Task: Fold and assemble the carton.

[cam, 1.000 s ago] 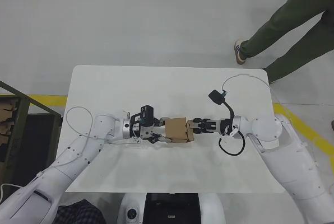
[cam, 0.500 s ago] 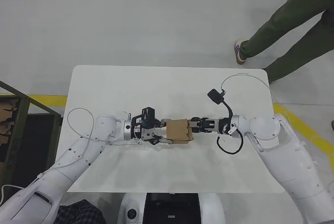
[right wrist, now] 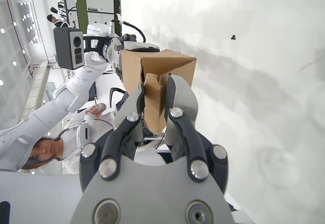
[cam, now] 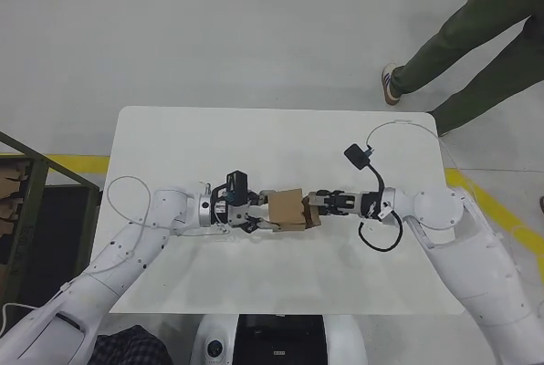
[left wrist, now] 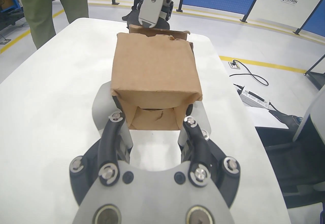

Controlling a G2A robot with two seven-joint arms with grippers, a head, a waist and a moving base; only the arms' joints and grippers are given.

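Hardly anything has moved: the left gripper [left wrist: 152, 108] still hugs the brown carton [left wrist: 155, 65] by its sides to steady it, while the right gripper [right wrist: 155, 88] pinches its end flap [right wrist: 152, 113] for folding.

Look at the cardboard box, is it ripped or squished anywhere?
Yes, a little. The carton has a ragged, torn edge at the end held by the right gripper, and the flap pinched there looks crumpled. There is also a small rip in the inner flap at the other, open end.
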